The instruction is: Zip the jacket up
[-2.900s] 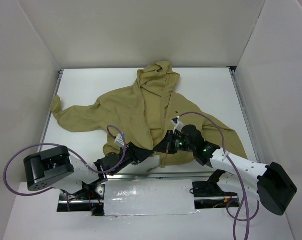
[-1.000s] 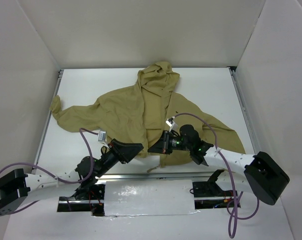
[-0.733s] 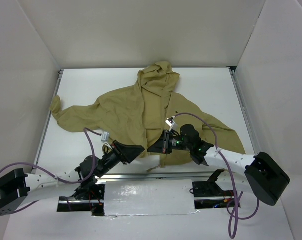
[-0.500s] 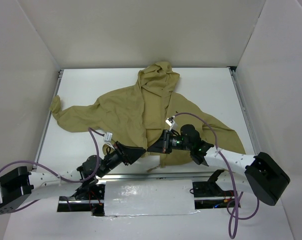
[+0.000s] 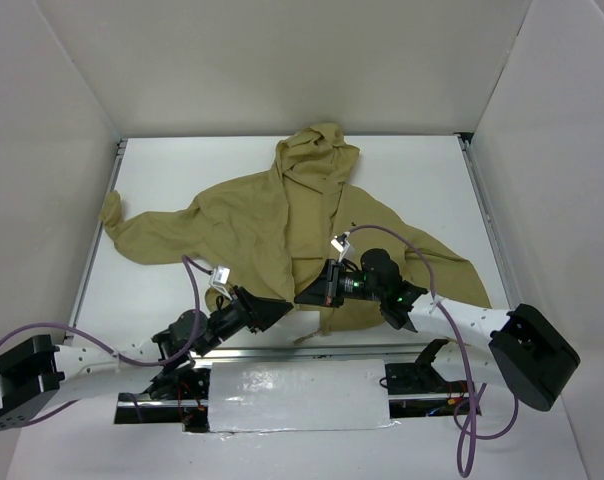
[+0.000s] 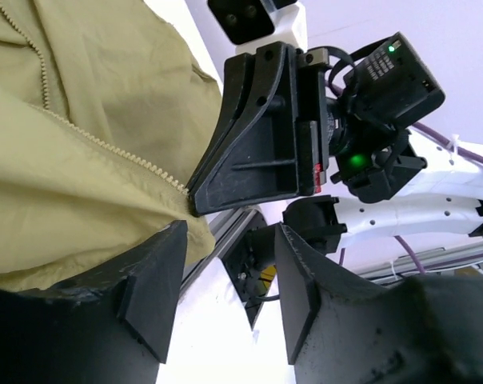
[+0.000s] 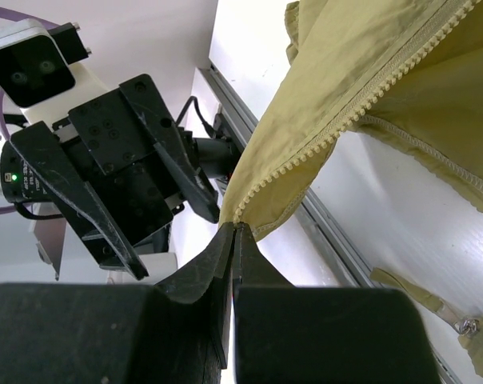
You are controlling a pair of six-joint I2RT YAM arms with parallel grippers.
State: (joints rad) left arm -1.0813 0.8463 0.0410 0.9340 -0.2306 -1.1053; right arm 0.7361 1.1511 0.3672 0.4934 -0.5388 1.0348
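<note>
– Top external view first: where did the jacket (image 5: 272, 215) lie?
– It lay spread on the white worktop (image 5: 422, 180), with the hood (image 5: 317, 150) to the far side and the open front toward the arms.
– Was the front closed at all?
– No. In the wrist views the zipper teeth (image 7: 337, 132) ran as a bare row, joined to nothing, so I judged that no zipping was done.
– And the pincers?
– The right pincer (image 7: 234, 230) was closed on the lower corner of the hem (image 7: 265, 208), at the end of the teeth, and held it off the worktop. The left pincer (image 6: 229, 240) stood open and empty just beside that corner.
– What remained?
– In my judgement almost all: to catch the other side, join both ends and pull the slider up. I could see the slider in the right wrist view.
</note>
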